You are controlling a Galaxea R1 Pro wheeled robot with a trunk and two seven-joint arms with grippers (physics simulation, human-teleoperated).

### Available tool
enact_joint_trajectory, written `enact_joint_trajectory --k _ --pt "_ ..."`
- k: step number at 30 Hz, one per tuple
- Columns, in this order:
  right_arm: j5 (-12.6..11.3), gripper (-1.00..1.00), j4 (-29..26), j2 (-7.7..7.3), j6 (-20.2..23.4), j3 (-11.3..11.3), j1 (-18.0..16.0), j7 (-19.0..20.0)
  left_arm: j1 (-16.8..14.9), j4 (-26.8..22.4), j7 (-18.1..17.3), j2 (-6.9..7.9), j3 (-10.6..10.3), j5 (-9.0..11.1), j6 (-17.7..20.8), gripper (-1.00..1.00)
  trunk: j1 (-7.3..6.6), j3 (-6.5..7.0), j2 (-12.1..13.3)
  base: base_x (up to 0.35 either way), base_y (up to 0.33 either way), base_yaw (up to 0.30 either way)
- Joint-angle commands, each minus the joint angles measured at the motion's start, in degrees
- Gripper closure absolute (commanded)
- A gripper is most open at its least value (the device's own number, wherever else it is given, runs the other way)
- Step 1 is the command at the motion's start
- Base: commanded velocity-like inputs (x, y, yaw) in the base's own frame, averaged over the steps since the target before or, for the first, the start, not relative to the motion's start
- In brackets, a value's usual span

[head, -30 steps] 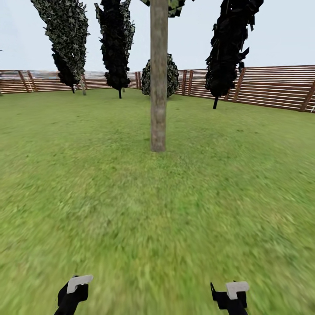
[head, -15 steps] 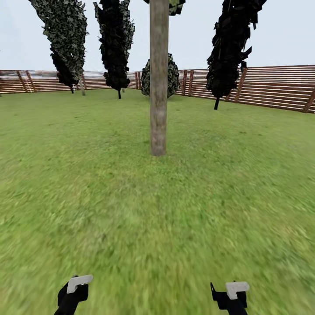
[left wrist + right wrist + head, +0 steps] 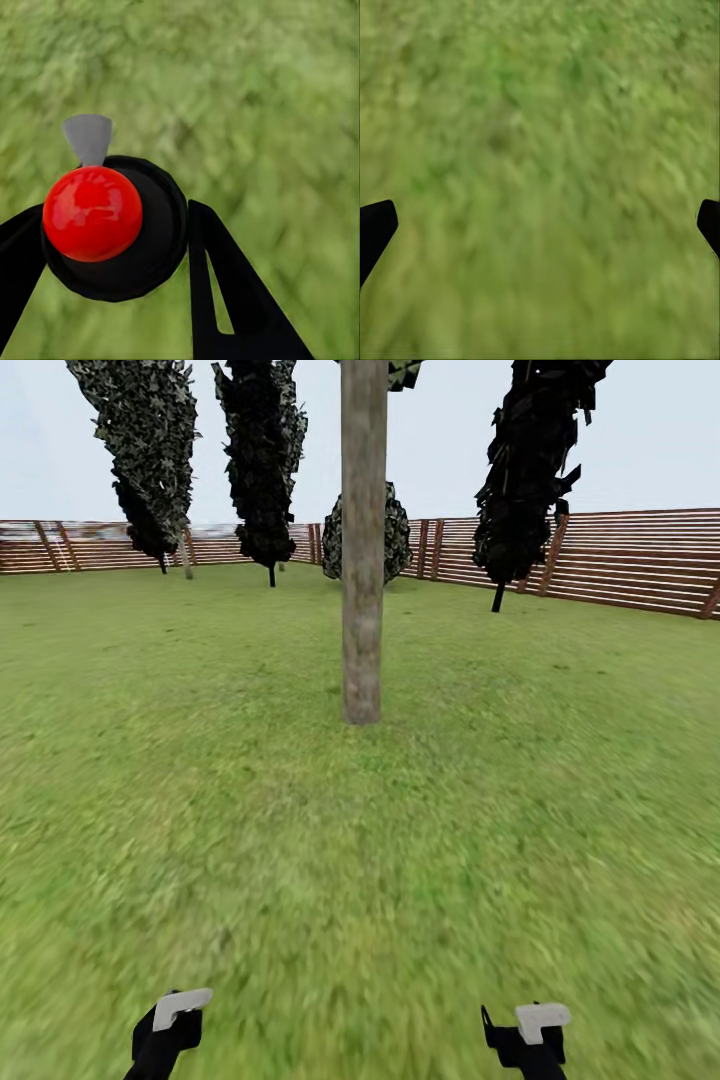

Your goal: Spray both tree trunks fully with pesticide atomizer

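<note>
On the grass floor [image 3: 360, 880] facing a pale tree trunk [image 3: 362, 560], left hand [image 3: 105, 247] gripping the pesticide atomizer [image 3: 112, 232], right hand [image 3: 540, 225] hanging open, empty.

A brown slatted wooden fence [image 3: 620, 560] is seen running across the far edge of the lawn, well ahead of both hands. Against it a rounded dark green bush [image 3: 396, 532] is set, partly hidden. Ahead of the right hand, near the fence, a black-leaved tree [image 3: 530, 450] on a thin black trunk is found. Ahead of the left hand, a second black-leaved tree [image 3: 262, 460] is placed. Pale grey-blue sky [image 3: 650, 440] is shown above the fence.
</note>
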Motion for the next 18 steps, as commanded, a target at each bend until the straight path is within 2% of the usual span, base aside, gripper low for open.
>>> enact_joint_trajectory --k 1,18 --pt "0.00 -1.00 0.00 -0.01 0.00 0.00 0.00 0.00 0.00 -0.01 0.00 0.00 0.01 0.00 0.01 1.00 0.00 0.00 0.00 0.339 0.000 0.000" --pt "0.00 -1.00 0.00 -0.02 0.00 0.00 0.00 0.00 0.00 -0.01 0.00 0.00 0.02 0.00 0.01 1.00 0.00 0.00 0.00 0.339 0.000 0.000"
